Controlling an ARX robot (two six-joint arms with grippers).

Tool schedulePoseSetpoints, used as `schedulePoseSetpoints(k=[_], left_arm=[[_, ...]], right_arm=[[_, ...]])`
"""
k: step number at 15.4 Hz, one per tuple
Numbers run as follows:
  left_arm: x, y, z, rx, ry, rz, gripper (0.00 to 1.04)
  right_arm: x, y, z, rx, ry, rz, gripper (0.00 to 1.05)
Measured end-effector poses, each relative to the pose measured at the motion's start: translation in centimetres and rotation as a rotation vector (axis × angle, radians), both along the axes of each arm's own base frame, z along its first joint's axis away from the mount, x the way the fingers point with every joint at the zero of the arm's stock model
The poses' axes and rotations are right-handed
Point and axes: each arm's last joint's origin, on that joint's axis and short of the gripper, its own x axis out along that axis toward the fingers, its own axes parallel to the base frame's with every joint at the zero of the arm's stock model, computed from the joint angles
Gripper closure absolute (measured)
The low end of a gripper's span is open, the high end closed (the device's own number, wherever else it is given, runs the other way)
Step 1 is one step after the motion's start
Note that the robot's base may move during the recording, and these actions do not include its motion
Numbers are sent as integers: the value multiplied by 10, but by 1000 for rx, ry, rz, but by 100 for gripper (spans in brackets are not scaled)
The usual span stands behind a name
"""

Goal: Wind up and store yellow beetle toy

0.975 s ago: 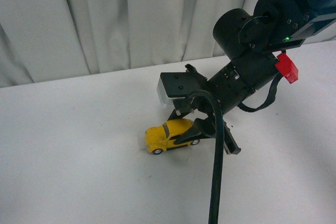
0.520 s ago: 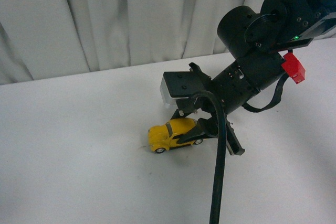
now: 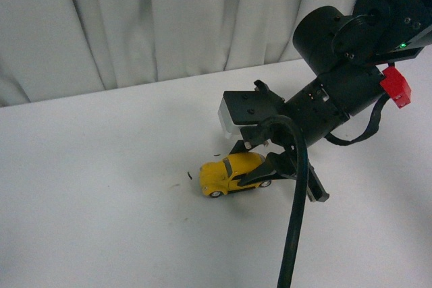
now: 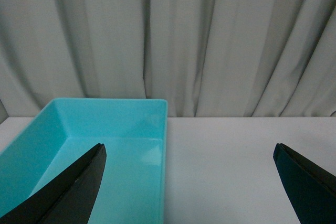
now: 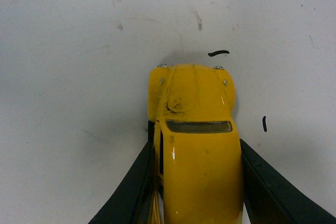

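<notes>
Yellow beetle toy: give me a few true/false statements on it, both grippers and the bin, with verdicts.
1. The right gripper has a finger on each side of the yellow beetle toy. True.
2. The toy is lifted off the table. False: its wheels rest on the white surface.
3. The left gripper is shut on something. False: it is wide open and holds nothing.
4. A teal bin shows in the left wrist view. True.
</notes>
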Motion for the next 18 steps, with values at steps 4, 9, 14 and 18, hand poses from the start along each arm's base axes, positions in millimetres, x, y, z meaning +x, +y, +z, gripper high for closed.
schedulePoseSetpoints(k=[4,9,14,18], left_arm=[[0,0,0,0,0,0,7],[0,0,0,0,0,0,7],[0,0,0,0,0,0,7],[0,0,0,0,0,0,7]], right_arm=[[-13,-14,-2,4,15,-28,66],[-26,-39,-5,-9,6,-73,66],[-44,-44,-6,-14,17,-106,66],[-59,-53,-7,-10,37,-140,66]])
